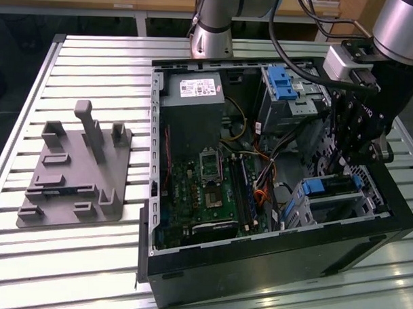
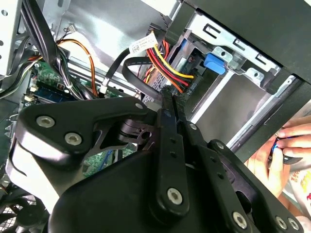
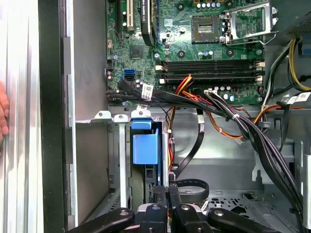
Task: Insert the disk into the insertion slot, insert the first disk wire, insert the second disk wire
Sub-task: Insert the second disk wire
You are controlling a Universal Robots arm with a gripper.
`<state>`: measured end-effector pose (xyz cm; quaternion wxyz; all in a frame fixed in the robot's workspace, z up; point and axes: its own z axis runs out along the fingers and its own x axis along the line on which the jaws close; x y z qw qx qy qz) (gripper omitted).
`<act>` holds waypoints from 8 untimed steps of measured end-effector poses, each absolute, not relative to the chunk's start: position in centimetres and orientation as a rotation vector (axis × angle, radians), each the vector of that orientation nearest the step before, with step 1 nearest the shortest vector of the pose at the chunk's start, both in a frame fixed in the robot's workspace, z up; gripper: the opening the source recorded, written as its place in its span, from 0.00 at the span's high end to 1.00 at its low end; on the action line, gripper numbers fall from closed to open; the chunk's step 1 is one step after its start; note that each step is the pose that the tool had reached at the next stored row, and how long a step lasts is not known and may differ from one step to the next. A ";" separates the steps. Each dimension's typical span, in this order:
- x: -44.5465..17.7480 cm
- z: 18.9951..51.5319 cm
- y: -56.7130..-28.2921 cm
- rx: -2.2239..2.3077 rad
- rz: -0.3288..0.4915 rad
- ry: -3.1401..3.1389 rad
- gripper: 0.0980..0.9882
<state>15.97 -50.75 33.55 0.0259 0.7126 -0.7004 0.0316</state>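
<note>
The disk (image 1: 325, 188) sits in the grey insertion slot (image 1: 368, 201) at the exterior view's right end of the open computer case, its blue carrier showing. My gripper (image 1: 343, 163) reaches down into the case just behind it. In the first wrist view the blue carrier (image 3: 146, 148) lies straight ahead of my gripper (image 3: 167, 187). The fingers are shut, and the end of a flat black disk wire (image 3: 190, 186) loops in between their tips. In the second wrist view my gripper (image 2: 170, 99) ends at that black wire (image 2: 130, 68), beside a red, yellow and black wire bundle (image 2: 167, 68).
A taller silver cage with a ribbed blue tab (image 1: 285, 83) stands at the back of the case. The motherboard (image 1: 205, 188) and power supply (image 1: 191, 106) fill the case's left part. A grey fixture (image 1: 77, 170) lies on the slatted table. A person's hand (image 2: 286, 141) is outside the case wall.
</note>
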 end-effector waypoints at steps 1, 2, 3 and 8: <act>16.0 33.6 -50.8 2.202 0.098 -2.165 0.95; 16.0 33.6 -50.8 2.202 0.098 -2.165 0.95; 16.0 33.6 -50.8 2.202 0.098 -2.165 0.95; 16.0 33.6 -50.8 2.201 0.097 -2.167 0.95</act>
